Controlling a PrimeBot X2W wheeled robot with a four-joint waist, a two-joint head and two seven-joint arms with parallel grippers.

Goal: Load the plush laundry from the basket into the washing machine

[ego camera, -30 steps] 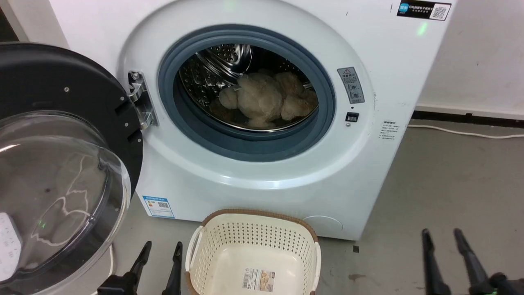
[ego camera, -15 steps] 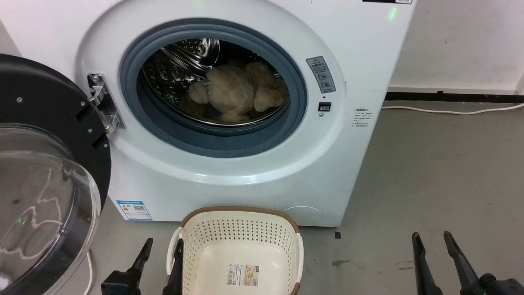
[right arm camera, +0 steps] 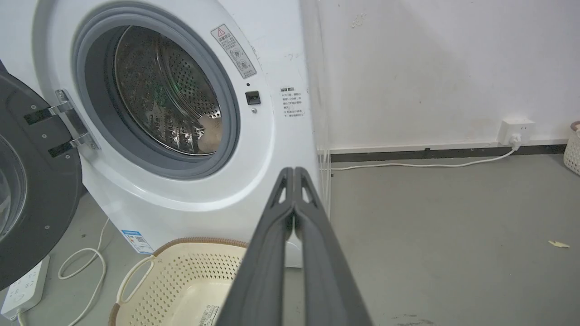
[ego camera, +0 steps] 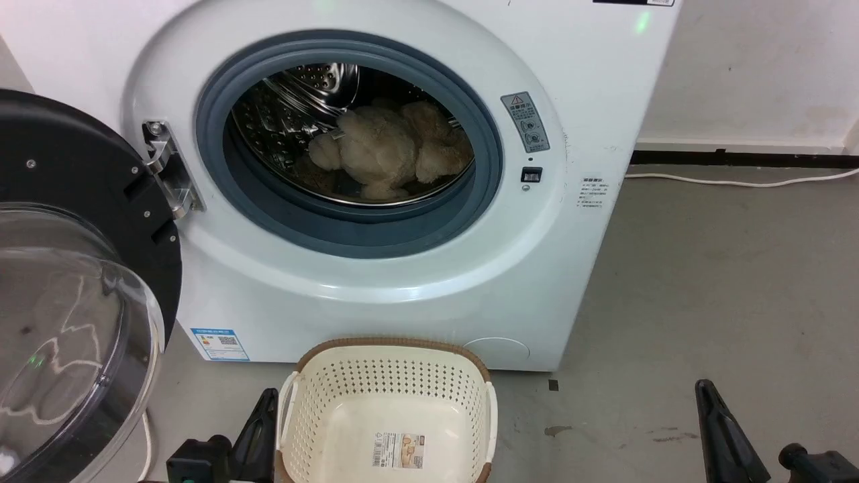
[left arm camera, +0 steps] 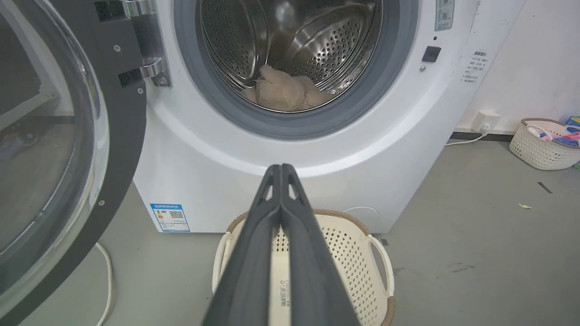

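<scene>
The cream-beige plush laundry point(ego camera: 392, 151) lies inside the steel drum of the washing machine point(ego camera: 429, 282), behind the grey rubber ring; it also shows in the left wrist view as the plush laundry point(left arm camera: 283, 93). The black-framed bubble door point(ego camera: 74, 295) hangs wide open at the left. The basket point(ego camera: 388, 416) stands on the floor before the washer with nothing in it but its label sticker. My left gripper point(ego camera: 268, 399) is shut beside the basket's left handle. My right gripper point(ego camera: 704, 392) is shut over bare floor at the lower right. Both hold nothing.
A white cable point(ego camera: 738, 181) runs along the skirting at the right. A second basket point(left arm camera: 543, 145) with coloured items stands by the wall. A power strip point(right arm camera: 20, 290) and a loose cord point(right arm camera: 86, 271) lie on the floor under the open door. Grey floor spreads to the right.
Both grippers have shut their fingers since half a second ago. A second ago the camera shifted, moving the whole scene left; the laundry and basket stayed put.
</scene>
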